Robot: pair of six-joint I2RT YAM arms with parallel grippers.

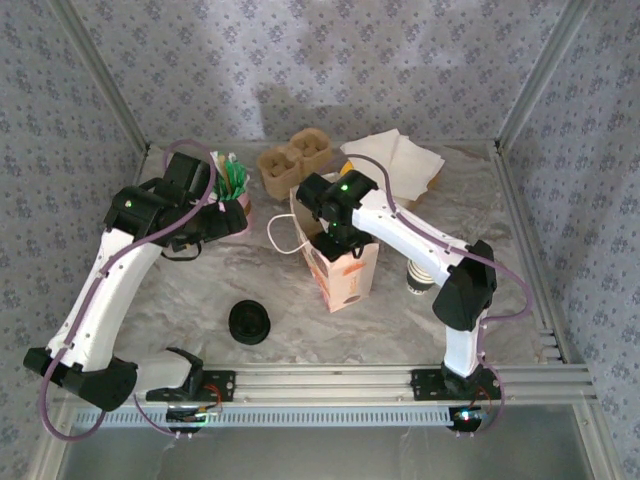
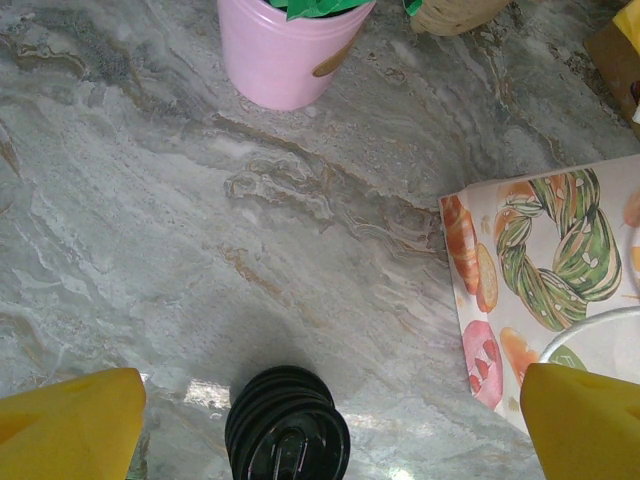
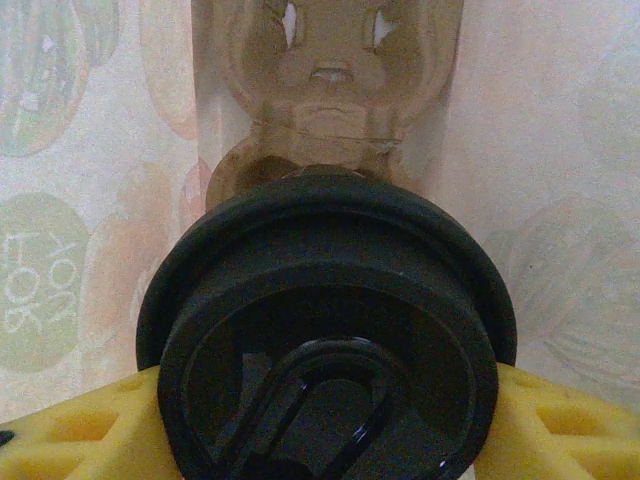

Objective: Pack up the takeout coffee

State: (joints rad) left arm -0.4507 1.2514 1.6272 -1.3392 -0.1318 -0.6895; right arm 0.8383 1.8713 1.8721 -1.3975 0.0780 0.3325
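The takeout coffee (image 3: 325, 340) is being held down inside the paper bag (image 1: 350, 275), with its black lid on. The right gripper (image 3: 320, 430) is squeezing it from both sides with its yellow fingers (image 3: 80, 430). A brown cardboard tray (image 3: 330, 80) is showing just past the lid. The bag is standing in the middle of the table (image 1: 200, 290). Off to the left, the left gripper (image 2: 325, 420) is hanging wide open over a stack of black lids (image 1: 249, 322), near a pink cup (image 2: 285, 50).
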